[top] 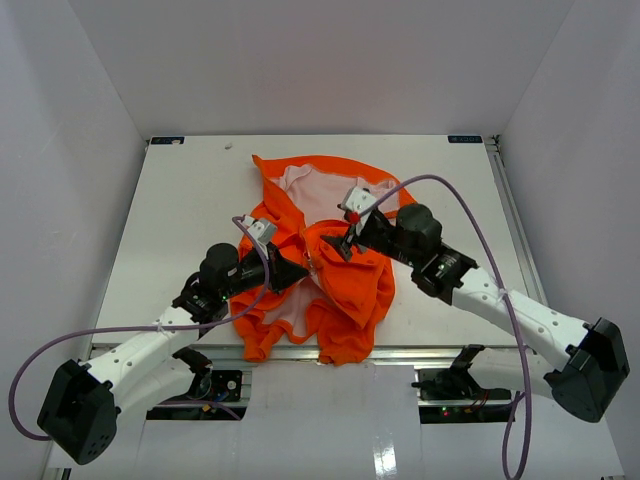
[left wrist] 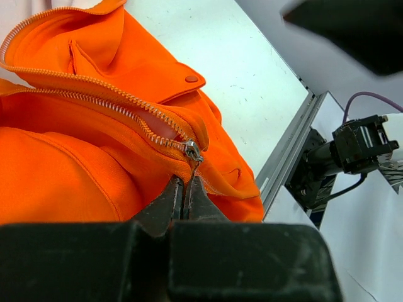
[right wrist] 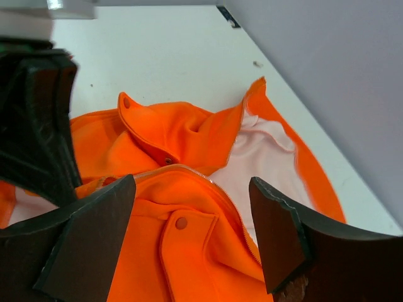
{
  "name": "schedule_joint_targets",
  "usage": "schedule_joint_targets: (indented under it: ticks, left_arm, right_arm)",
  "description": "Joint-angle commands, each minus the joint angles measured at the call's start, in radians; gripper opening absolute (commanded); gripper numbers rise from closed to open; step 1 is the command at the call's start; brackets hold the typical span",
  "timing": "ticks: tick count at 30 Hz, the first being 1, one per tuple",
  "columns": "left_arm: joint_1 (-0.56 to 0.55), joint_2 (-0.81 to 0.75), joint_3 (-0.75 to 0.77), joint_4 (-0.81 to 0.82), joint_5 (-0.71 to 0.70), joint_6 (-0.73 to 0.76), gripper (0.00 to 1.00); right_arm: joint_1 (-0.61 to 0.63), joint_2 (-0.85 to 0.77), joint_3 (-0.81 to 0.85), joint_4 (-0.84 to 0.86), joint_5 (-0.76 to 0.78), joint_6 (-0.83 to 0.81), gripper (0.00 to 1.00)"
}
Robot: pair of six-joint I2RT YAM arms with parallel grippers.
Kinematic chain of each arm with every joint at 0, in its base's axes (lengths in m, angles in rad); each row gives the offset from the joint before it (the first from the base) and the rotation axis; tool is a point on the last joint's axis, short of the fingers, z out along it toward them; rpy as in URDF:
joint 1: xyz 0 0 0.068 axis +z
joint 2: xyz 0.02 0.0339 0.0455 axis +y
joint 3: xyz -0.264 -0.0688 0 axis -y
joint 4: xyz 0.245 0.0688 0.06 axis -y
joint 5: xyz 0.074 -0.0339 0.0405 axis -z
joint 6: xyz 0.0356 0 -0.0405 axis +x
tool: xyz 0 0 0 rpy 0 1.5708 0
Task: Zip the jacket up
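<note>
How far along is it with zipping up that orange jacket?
Barely started. Done: the slider sits on both rows of teeth near the hem of the jacket. In hand: the left gripper is shut on the jacket just below it, while the right gripper hangs open above. Left: the teeth beyond the slider lie apart, so nearly the whole zip remains.

Tail of zipper pull (left wrist: 192,152) hidden between left gripper (left wrist: 184,187) tips, jacket (left wrist: 75,157) cropped at left edge.

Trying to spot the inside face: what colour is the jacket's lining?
Pale pinkish white; the lining shows best in the right wrist view.
</note>
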Motion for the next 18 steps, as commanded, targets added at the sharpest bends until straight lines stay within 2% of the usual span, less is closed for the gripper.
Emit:
schedule_joint_targets:
  ticks: [1, 4, 6, 8, 10, 15, 18]
  left_arm:
    - [0.02, -0.006, 0.046, -0.026, 0.015, -0.041, 0.0]
    - [0.032, -0.005, 0.047, -0.014, 0.042, -0.057, 0.0]
    - [0.035, -0.003, 0.045, -0.006, 0.059, -0.062, 0.0]
    - [0.037, -0.002, 0.044, 0.0, 0.071, -0.066, 0.0]
    - [0.039, 0.001, 0.042, 0.003, 0.075, -0.069, 0.0]
    - [0.047, 0.007, 0.055, 0.004, 0.093, -0.074, 0.0]
    - [0.047, 0.003, 0.047, 0.013, 0.103, -0.077, 0.0]
  right_arm:
    - [0.106, -0.101, -0.193, 0.197, 0.066, -0.248, 0.8]
    - [0.154, -0.147, -0.322, 0.34, 0.063, -0.298, 0.81]
    - [0.19, -0.15, -0.372, 0.418, 0.118, -0.329, 0.82]
    - [0.253, -0.117, -0.415, 0.493, 0.263, -0.4, 0.84]
    - [0.32, -0.094, -0.434, 0.584, 0.345, -0.453, 0.85]
    - [0.395, 0.005, -0.489, 0.766, 0.478, -0.594, 0.88]
    - [0.413, 0.089, -0.51, 0.931, 0.521, -0.653, 0.88]
